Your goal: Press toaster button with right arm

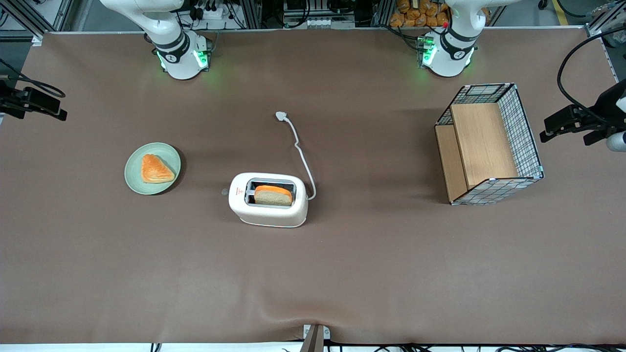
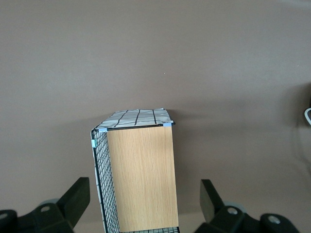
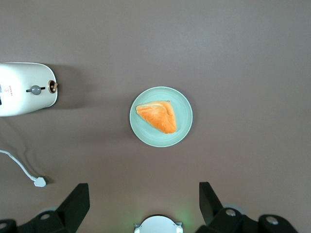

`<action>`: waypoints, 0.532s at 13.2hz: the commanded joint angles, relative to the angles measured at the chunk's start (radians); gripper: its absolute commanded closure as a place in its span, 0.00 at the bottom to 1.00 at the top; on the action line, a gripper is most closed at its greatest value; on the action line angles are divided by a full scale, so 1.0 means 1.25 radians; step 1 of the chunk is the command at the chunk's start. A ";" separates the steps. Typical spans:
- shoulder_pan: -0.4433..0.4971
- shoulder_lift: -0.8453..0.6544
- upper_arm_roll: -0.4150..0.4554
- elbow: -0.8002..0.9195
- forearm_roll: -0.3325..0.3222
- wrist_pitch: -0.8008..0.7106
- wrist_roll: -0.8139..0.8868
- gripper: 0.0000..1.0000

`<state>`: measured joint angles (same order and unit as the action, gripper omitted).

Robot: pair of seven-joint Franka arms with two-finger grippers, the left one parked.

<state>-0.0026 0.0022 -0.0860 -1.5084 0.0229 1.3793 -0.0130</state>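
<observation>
Front view: the toaster (image 1: pixel 268 199) stands mid-surface (image 1: pixel 342 274) with a bread slice (image 1: pixel 273 195) in one slot; its cord (image 1: pixel 302 157) runs away from the camera to a plug (image 1: pixel 280 116). The toaster button (image 1: pixel 225 192) is only a faint grey blur at the short end facing the green plate (image 1: pixel 152 168). The right arm (image 1: pixel 166 34) is cut off by the frame, and its tool (image 1: pixel 34 103) hangs at the working arm's end, well apart from the toaster.

Right wrist view: the tool's fingers (image 3: pixel 74 206) are spread wide and hold nothing, above the plate and its pastry (image 3: pixel 158 116). The toaster is half cut off.

Left wrist view: a wire basket (image 2: pixel 138 179).
</observation>
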 commanded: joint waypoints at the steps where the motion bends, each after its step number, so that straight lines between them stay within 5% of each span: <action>1: -0.005 0.007 0.006 0.020 -0.011 -0.016 0.007 0.00; 7: 0.027 0.050 0.010 0.074 0.004 -0.030 0.002 0.00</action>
<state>0.0146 0.0098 -0.0726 -1.4941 0.0244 1.3650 -0.0133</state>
